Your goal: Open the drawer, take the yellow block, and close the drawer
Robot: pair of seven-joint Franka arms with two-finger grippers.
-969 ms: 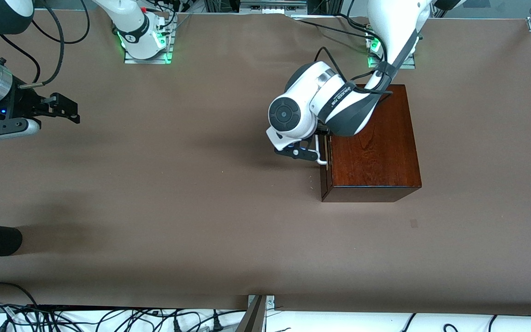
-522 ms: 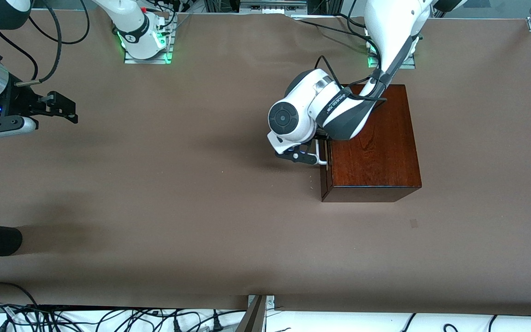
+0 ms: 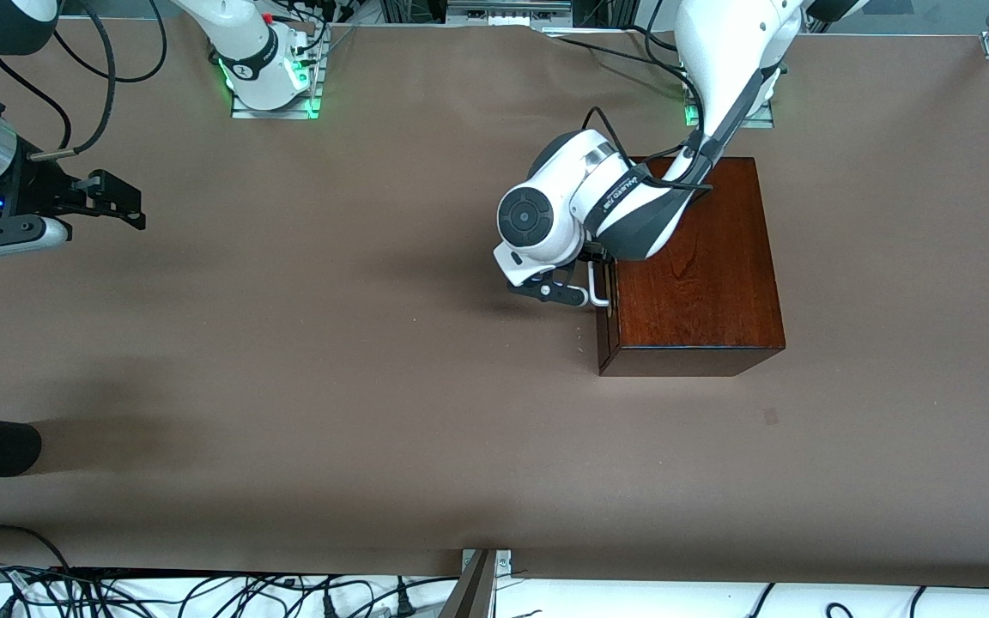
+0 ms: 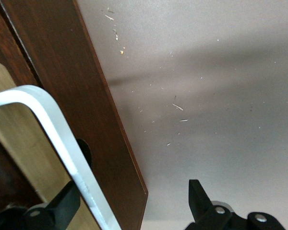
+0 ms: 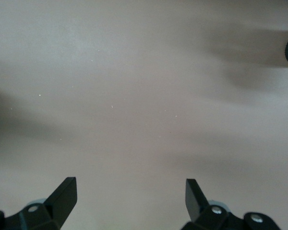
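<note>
Mahogany-coloured box (image 3: 692, 266) toward the left arm's end of the table, drawer (image 4: 72, 96) shut, yellow block unseen. Since a second ago, left gripper (image 4: 134, 206) settled lower around white handle (image 4: 57, 139), fingers spread, one each side; pull apparently next. Right gripper (image 5: 129, 196) waiting, spread wide over bare table (image 3: 374, 386).

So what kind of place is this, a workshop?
Probably a robotics lab: two white arms bolted along a brown-covered table, loose cables at its edge, and one wooden box as a test prop.
</note>
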